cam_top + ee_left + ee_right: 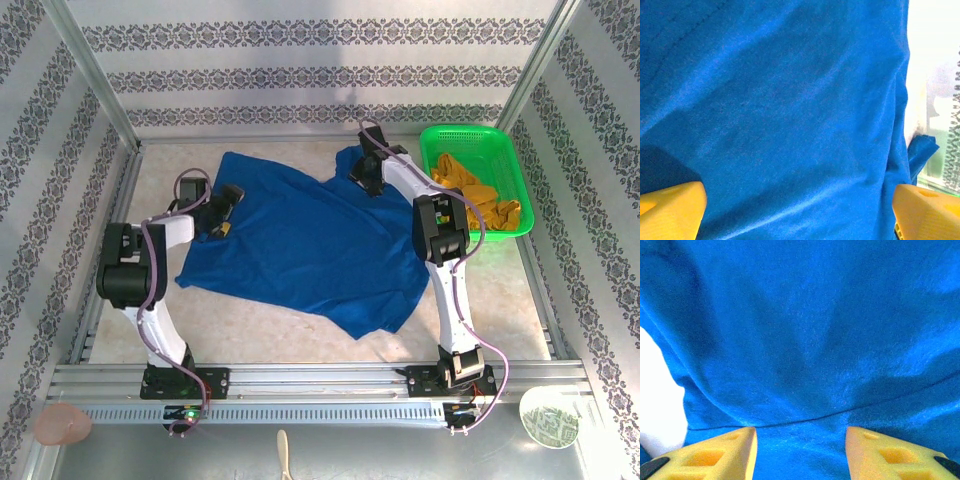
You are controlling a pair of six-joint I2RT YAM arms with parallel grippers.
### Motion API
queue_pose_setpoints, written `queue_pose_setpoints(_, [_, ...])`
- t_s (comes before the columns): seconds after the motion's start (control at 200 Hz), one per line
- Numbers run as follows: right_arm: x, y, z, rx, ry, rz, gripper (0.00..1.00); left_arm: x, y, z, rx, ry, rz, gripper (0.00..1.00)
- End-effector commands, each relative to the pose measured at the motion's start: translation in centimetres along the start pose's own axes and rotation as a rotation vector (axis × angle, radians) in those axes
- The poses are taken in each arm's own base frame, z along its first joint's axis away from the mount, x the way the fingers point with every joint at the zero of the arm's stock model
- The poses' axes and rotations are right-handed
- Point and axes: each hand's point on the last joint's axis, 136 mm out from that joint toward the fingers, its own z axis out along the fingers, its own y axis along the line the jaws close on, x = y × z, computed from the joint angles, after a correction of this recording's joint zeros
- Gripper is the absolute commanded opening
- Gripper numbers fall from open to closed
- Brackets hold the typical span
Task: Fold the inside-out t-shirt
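The inside-out t-shirt point(300, 245) is royal blue and lies spread and wrinkled across the middle of the table. My left gripper point(224, 224) hangs over its left edge. In the left wrist view the left gripper point(800, 215) is wide open, its yellow fingers point(670, 210) far apart over smooth blue cloth point(790, 110). My right gripper point(357, 176) is at the shirt's far right corner. In the right wrist view the right gripper point(800, 452) stands open with a seam of the t-shirt point(805, 365) running between its yellow fingertips point(720, 455), nothing pinched.
A green basket point(470, 132) at the back right holds a mustard garment point(475, 190). The metal frame rail point(320, 380) runs along the near edge. Below it lie a pink object point(62, 425), a wooden utensil point(283, 455) and a round dish point(548, 417).
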Motion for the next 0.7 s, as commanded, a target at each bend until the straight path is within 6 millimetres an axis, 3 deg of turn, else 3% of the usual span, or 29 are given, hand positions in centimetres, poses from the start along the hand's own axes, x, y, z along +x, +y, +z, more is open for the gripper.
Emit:
queue_pose_setpoints(0.0, [-1.1, -0.1, 0.2, 0.006, 0.003, 0.033, 0.50, 0.4, 7.0, -1.4, -0.171, -0.041, -0.106, 0.97])
queue_pose_setpoints(0.1, [-1.8, 1.4, 0.3, -0.035, 0.008, 0.015, 0.50, 0.7, 8.8, -3.2, -0.185, -0.068, -0.130, 0.97])
queue_pose_setpoints(0.16, [-2.2, 2.7, 0.2, -0.086, 0.016, -0.007, 0.50, 0.3, 8.9, -4.1, -0.165, -0.094, -0.132, 0.97])
queue_pose_setpoints(0.245, [-2.6, 5.2, -0.6, -0.176, 0.026, -0.071, 0.49, -0.8, 7.2, -5.3, -0.103, -0.120, -0.097, 0.99])
queue_pose_setpoints(0.31, [-2.7, 7.2, -2.1, -0.248, 0.023, -0.134, 0.48, -1.5, 4.5, -6.0, -0.040, -0.117, -0.027, 1.00])
queue_pose_setpoints(0.43, [-2.6, 11.5, -8.3, -0.398, -0.026, -0.276, 0.48, -2.4, -0.8, -8.7, 0.025, -0.113, 0.127, 1.00])
queue_pose_setpoints(0.505, [-1.4, 12.9, -12.7, -0.432, -0.066, -0.370, 0.48, -2.6, -3.1, -11.3, 0.038, -0.135, 0.210, 1.00])
queue_pose_setpoints(0.6, [1.0, 12.6, -17.6, -0.434, -0.100, -0.447, 0.49, -2.0, -4.4, -14.7, 0.034, -0.156, 0.306, 1.00])
queue_pose_setpoints(0.694, [3.7, 10.3, -21.5, -0.421, -0.152, -0.467, 0.51, -0.5, -4.0, -17.4, 0.018, -0.156, 0.348, 1.00])
